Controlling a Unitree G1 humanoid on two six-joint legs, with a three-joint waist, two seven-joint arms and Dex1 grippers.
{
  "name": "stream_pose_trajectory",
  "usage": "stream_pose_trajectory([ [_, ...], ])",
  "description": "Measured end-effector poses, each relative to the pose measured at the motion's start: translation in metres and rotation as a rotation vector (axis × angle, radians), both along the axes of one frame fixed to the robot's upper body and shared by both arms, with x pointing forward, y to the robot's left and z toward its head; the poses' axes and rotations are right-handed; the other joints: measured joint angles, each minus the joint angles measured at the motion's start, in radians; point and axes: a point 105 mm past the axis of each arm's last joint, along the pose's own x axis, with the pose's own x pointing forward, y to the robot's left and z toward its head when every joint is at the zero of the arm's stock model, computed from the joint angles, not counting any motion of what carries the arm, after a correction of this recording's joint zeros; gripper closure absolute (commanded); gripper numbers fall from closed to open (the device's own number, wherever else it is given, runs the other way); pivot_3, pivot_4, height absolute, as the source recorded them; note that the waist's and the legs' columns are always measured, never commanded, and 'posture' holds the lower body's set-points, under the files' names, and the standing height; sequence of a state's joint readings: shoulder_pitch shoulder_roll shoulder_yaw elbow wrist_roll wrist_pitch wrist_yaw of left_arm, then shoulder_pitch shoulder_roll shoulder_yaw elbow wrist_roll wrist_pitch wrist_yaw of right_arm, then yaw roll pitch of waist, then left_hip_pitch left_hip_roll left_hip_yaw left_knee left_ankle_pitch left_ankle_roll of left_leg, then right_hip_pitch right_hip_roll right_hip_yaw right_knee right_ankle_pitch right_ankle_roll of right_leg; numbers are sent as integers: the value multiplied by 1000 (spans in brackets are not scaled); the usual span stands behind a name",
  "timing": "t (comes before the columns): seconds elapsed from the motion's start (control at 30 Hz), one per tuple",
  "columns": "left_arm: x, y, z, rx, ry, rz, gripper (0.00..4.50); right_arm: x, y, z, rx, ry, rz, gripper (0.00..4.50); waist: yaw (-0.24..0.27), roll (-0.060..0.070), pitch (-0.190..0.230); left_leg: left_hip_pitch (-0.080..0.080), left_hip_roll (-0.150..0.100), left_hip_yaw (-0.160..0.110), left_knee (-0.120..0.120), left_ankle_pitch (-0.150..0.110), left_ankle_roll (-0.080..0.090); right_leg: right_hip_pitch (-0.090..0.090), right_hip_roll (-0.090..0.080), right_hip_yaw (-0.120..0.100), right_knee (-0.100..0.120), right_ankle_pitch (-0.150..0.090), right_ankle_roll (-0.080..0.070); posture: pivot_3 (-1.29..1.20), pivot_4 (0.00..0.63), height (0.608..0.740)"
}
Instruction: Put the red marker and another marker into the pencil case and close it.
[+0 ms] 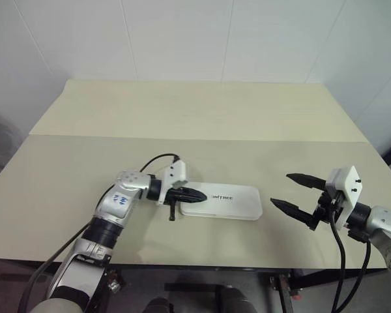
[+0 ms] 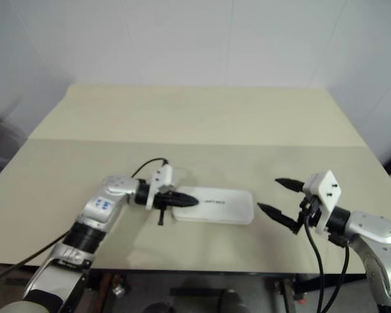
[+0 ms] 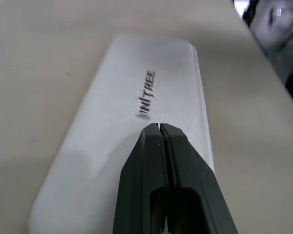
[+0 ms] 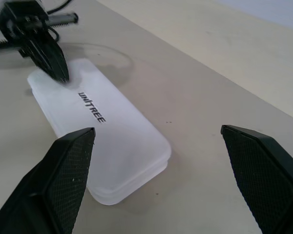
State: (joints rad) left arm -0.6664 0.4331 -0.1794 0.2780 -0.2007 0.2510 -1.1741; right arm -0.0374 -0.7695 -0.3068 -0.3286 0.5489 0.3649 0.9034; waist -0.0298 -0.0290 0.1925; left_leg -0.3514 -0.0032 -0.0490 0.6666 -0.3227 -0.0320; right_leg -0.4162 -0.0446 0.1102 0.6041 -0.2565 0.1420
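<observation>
- Nearest the front edge of the table [image 1: 65,189], on the robot's right, the right gripper [image 1: 292,193] hangs above the surface with its two black fingers spread wide and nothing between them; it points toward the pencil case from just off the case's right end, not touching it.
- On the robot's left, the left gripper [image 1: 197,195] has its two fingers [image 3: 151,161] pressed tightly together, holding nothing; the joined tips sit over the left end of the case lid, right at the surface, though I cannot tell if they actually press on it.
- The pencil case [image 1: 231,202] lies flat on the table between the two grippers, lid up and closed, its long side running left to right; the small black logo [image 3: 146,95] on the lid sits just past the left gripper's tips.
- Farther back, a seam [image 1: 202,138] crosses the table from side to side.
- Beyond that, a white wall [image 1: 182,39] stands behind the table.
</observation>
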Motion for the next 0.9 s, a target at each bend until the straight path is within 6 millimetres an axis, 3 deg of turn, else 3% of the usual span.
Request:
stream_pose_trajectory([
  [0.17,-2,45,14,-71,-21,101,2597,12,3,3,-3,-7,34,120,1,0,0,-1,1,1,-2,0,0,-3,0,-1,0,-1,-1,0,150,740],
  [0.43,-16,77,39,-213,-95,154,24,18,6,6,-17,-11,91,120,4,0,0,-3,1,0,-2,-1,-1,-3,-2,-2,-3,-1,-1,0,150,740],
  [0.6,-20,74,53,-247,-129,143,24,22,5,9,-35,-10,114,120,3,0,0,-3,1,0,-2,-1,-1,-3,-2,-2,-3,-1,-1,0,150,740],
  [0.9,-24,71,53,-221,-93,116,24,17,2,3,-72,16,130,120,1,0,0,-3,1,1,-2,-1,-1,-3,-2,-2,-3,-1,-1,0,150,740],
])
